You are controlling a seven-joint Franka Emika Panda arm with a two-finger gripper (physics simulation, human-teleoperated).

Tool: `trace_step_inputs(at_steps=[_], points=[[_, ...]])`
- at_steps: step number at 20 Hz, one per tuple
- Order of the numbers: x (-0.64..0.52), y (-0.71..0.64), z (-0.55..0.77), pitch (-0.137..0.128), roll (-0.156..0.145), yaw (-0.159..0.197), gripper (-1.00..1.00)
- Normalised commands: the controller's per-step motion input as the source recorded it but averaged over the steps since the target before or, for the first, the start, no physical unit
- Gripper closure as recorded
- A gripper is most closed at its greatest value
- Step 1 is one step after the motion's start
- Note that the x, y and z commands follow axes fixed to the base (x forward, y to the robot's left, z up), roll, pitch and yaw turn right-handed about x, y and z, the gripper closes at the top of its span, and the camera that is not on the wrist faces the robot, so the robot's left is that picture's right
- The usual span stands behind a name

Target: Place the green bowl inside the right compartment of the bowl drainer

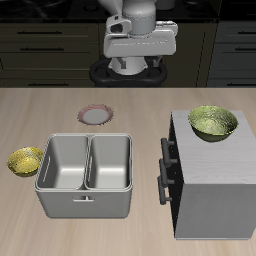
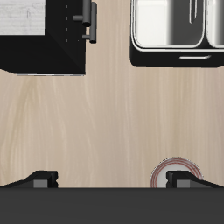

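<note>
The gripper (image 2: 112, 179) hangs high at the table's back, fingers (image 2: 40, 178) spread wide and empty. From it, the green bowl (image 1: 213, 122) sits at about four o'clock atop the grey cabinet (image 1: 215, 190) — the smaller yellow bowl (image 1: 26, 161) is a decoy. Descend over the rim, pinch one wall, lift clear before crossing to the bowl drainer (image 1: 87, 176).
</note>
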Motion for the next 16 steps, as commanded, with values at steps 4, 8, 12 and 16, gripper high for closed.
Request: trace_step_inputs(at_steps=[4, 8, 12, 16], points=[[0.32, 0.22, 0.16, -0.013, 0.032, 0.012, -1.00], [0.23, 0.17, 0.11, -0.001, 0.021, 0.006, -1.00], [0.36, 0.26, 0.13, -0.008, 0.025, 0.008, -1.00], [0.33, 0.22, 0.06, 0.007, 0.024, 0.021, -1.00]])
